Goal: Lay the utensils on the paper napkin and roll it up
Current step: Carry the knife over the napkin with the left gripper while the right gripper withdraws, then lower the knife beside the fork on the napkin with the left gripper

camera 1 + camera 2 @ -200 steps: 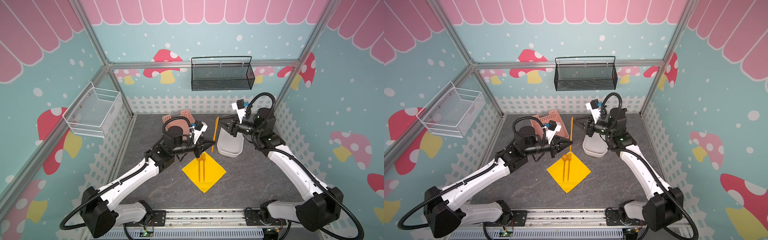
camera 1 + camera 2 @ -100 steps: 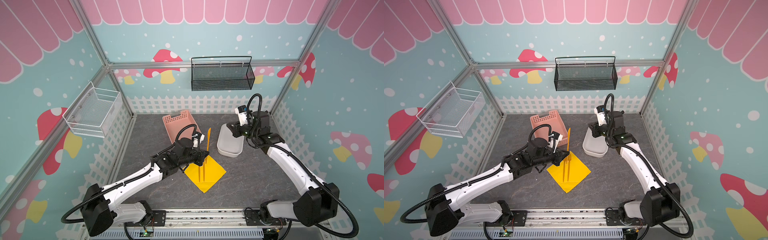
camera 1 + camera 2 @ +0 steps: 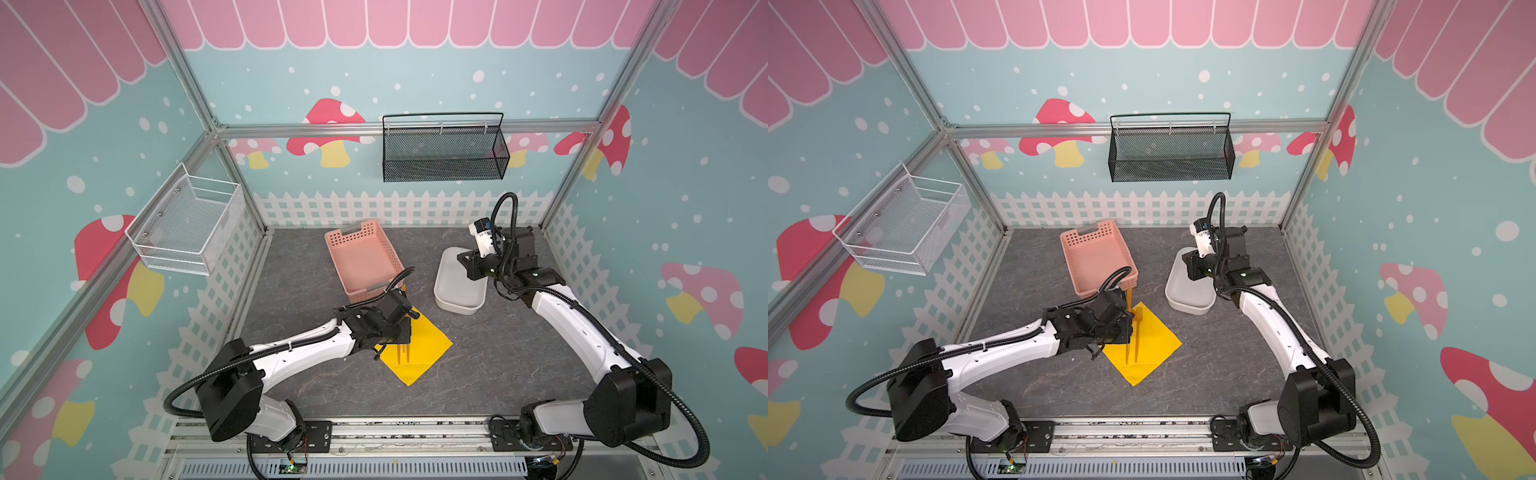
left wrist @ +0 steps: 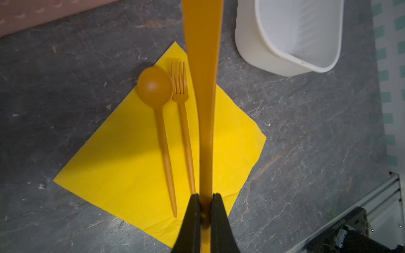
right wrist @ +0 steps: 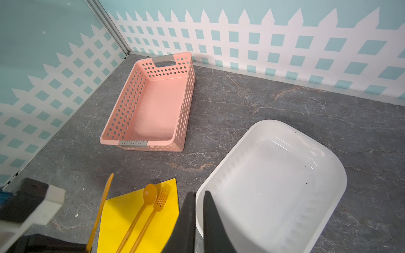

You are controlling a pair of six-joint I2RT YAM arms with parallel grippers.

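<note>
The yellow paper napkin [image 3: 422, 353] [image 4: 122, 166] lies flat as a diamond on the grey floor. Two orange utensils rest on it side by side, a round spoon [image 4: 155, 86] [image 5: 150, 195] and a fork [image 4: 179, 87] [image 5: 161, 199]. My left gripper [image 4: 205, 199] [image 3: 1125, 328] is shut on the handle of a third utensil, an orange knife [image 4: 202, 65] [image 5: 105, 197], held just above the napkin next to the fork. My right gripper [image 5: 199, 193] [image 3: 469, 266] hangs over the rim of the white tub [image 5: 219, 175], jaws together with nothing between them.
A pink perforated basket [image 3: 361, 257] [image 5: 122, 105] stands behind the napkin, close to the left arm. The white tub [image 3: 440, 286] sits to the napkin's right. A black mesh basket [image 3: 442, 153] and a white wire basket [image 3: 187, 228] hang on the walls.
The left arm has carried the knife down from beside the tub to low over the napkin. The right gripper has pulled back over the tub, its jaws closing.
</note>
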